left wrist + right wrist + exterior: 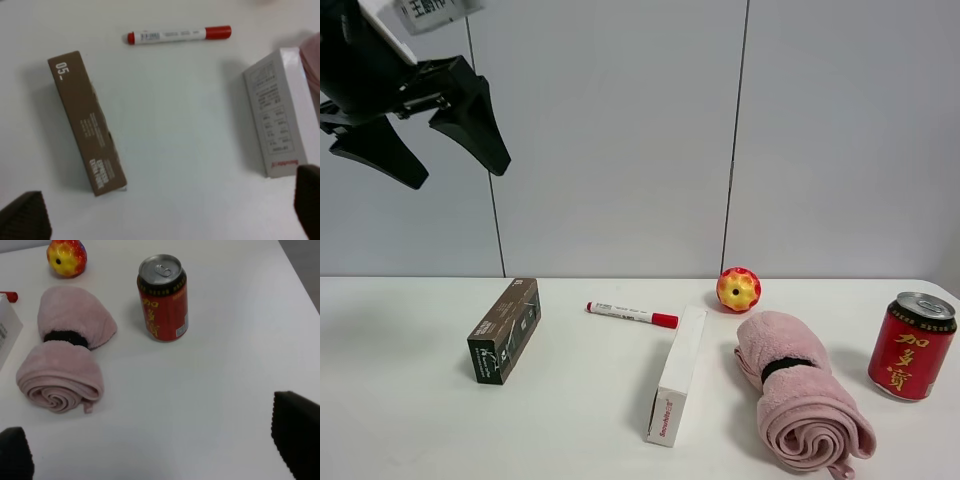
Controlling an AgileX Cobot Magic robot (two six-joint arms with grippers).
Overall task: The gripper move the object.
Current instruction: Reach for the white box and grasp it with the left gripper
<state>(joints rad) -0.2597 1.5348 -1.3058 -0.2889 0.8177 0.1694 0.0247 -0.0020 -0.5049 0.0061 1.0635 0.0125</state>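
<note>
The object, a long white box with red lettering on its near end, lies on the white table near the middle. It also shows in the left wrist view. My left gripper hangs high above the table's left side, open and empty, with its black fingers spread. In the left wrist view its fingertips frame the table far below. My right gripper is open and empty above the table's right part. It is out of the exterior view.
A dark green-brown box lies at the left, also in the left wrist view. A red-capped marker lies behind the white box. A red-yellow ball, a rolled pink towel and a red can are at the right.
</note>
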